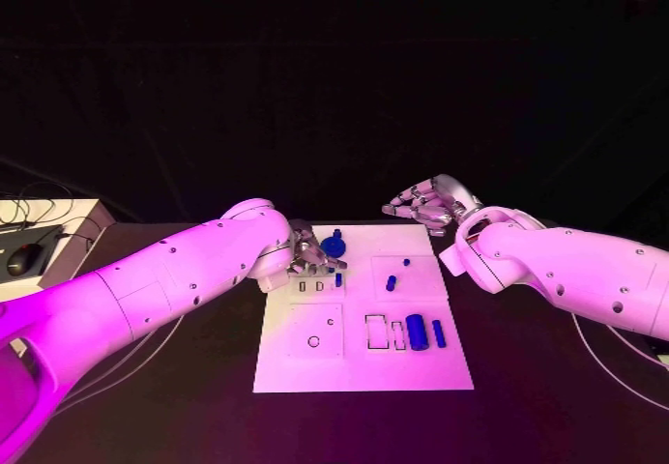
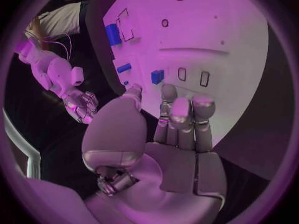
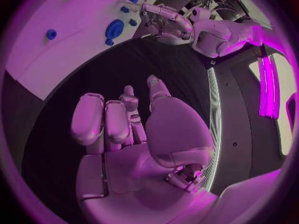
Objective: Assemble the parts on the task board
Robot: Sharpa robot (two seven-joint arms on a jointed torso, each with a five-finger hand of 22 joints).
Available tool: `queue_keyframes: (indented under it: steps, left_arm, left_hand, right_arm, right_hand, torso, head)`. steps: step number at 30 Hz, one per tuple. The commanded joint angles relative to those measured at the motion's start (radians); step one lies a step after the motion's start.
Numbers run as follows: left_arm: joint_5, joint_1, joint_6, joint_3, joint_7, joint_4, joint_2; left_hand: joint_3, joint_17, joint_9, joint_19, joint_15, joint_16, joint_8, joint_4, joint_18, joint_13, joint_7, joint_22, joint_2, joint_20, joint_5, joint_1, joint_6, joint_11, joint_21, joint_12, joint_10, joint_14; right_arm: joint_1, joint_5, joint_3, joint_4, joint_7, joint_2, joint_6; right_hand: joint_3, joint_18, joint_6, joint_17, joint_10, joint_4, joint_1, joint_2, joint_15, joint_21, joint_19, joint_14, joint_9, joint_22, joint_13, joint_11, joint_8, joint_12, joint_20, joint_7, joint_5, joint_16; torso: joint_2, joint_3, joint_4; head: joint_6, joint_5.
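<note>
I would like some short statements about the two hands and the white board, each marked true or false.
1. The left hand is over the far left part of the white board. True.
2. The right hand holds a blue piece. False: its fingers are apart and hold nothing.
3. A thick blue cylinder lies on the near right part of the board. True.
4. The right hand rests on the board. False: it is beyond the board's far right corner, over the black table.
</note>
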Motion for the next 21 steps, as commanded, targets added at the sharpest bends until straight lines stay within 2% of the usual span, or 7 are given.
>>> queue_keyframes:
  steps: [1, 7, 14, 21]
  left_arm:
    - [-0.002, 0.002, 0.036, -0.001, -0.002, -0.013, 0.012]
    - [0.005, 0.002, 0.037, -0.008, 0.004, -0.034, 0.024]
    - [0.013, 0.002, 0.034, -0.014, 0.013, -0.052, 0.037]
    - [0.017, 0.001, 0.033, -0.016, 0.02, -0.056, 0.045]
  left_hand:
    - [0.004, 0.001, 0.001, 0.008, 0.004, -0.006, -0.004, 0.001, -0.017, -0.001, 0.001, 0.001, 0.001, 0.002, 0.005, 0.003, 0.009, 0.004, -0.003, -0.005, 0.001, 0.005]
    - [0.004, 0.003, 0.007, 0.009, 0.004, -0.006, -0.008, 0.0, -0.017, -0.001, 0.001, 0.006, 0.003, 0.001, 0.005, 0.007, 0.011, 0.004, -0.004, -0.005, 0.001, 0.006]
    - [0.004, 0.004, 0.011, 0.009, 0.005, -0.006, -0.011, -0.001, -0.017, -0.003, 0.002, 0.009, 0.007, 0.002, 0.005, 0.014, 0.01, 0.005, -0.006, -0.007, -0.001, 0.005]
    - [0.005, 0.005, 0.014, 0.008, 0.005, -0.005, -0.013, -0.002, -0.017, -0.004, 0.003, 0.012, 0.01, 0.003, 0.005, 0.02, 0.01, 0.005, -0.007, -0.007, -0.001, 0.004]
  right_arm:
    - [0.0, -0.011, 0.0, -0.001, -0.003, 0.004, 0.016]
    - [-0.001, -0.011, 0.0, -0.002, -0.005, 0.008, 0.019]
    - [-0.001, -0.011, 0.0, -0.003, -0.006, 0.011, 0.021]
    - [-0.002, -0.011, 0.0, -0.004, -0.008, 0.013, 0.023]
  right_hand:
    - [0.0, 0.003, -0.002, -0.001, 0.007, 0.004, -0.011, -0.002, -0.001, -0.002, 0.045, 0.001, 0.002, 0.146, 0.001, 0.0, -0.006, -0.004, -0.003, 0.0, 0.007, -0.003]
    - [0.001, 0.003, -0.001, -0.002, 0.007, 0.004, -0.012, 0.0, -0.001, -0.004, 0.044, 0.0, 0.003, 0.146, 0.001, 0.0, -0.011, -0.005, -0.003, 0.0, 0.007, -0.004]
    - [0.001, 0.003, -0.001, -0.002, 0.007, 0.004, -0.012, 0.0, -0.001, -0.004, 0.044, 0.0, 0.003, 0.146, 0.001, 0.0, -0.011, -0.005, -0.003, 0.0, 0.007, -0.004]
    - [0.001, 0.003, 0.001, -0.002, 0.007, 0.003, -0.013, 0.002, -0.001, -0.004, 0.045, 0.0, 0.005, 0.146, 0.001, 0.0, -0.014, -0.005, -0.003, 0.0, 0.006, -0.004]
  torso:
    - [0.0, -0.001, 0.0011]
    - [0.002, -0.0027, 0.0005]
    - [0.003, -0.0029, 0.0004]
    - [0.005, -0.0028, 0.0012]
  head:
    - [-0.004, -0.002]
    - [-0.007, -0.004]
    - [-0.009, -0.005]
    - [-0.011, -0.008]
